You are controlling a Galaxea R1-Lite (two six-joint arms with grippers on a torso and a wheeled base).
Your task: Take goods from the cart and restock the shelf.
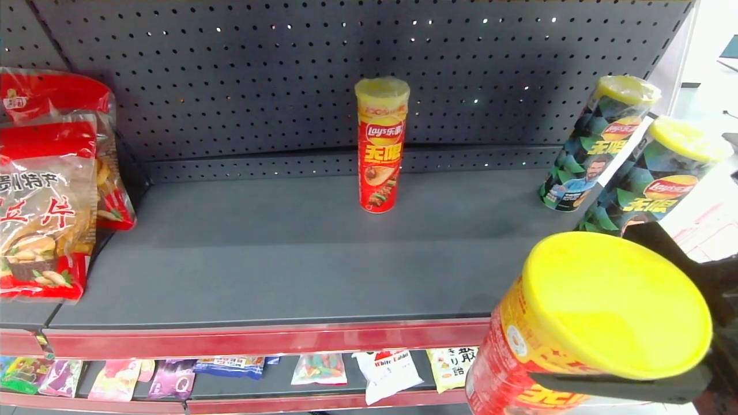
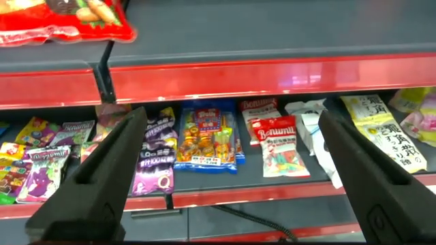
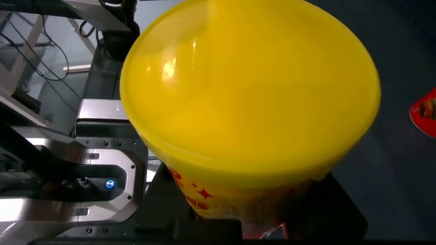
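A red chip can with a yellow lid [image 1: 519, 351] hangs in front of the shelf's red front edge at the lower right, with my right gripper [image 1: 634, 314] shut on it. The right wrist view looks down on that can's lid [image 3: 252, 102], with the right gripper [image 3: 259, 218] clamped around the body below it. Another red chip can [image 1: 380, 144] stands upright at the back middle of the grey shelf [image 1: 288, 259]. My left gripper [image 2: 231, 190] is open and holds nothing, in front of the lower shelf.
Two dark green chip cans [image 1: 599, 144] [image 1: 657, 178] stand at the shelf's right end. Red snack bags [image 1: 46, 190] fill its left end. Small snack packets [image 2: 204, 136] lie on the lower shelf [image 2: 238, 194]. Perforated back panel [image 1: 288, 75] behind.
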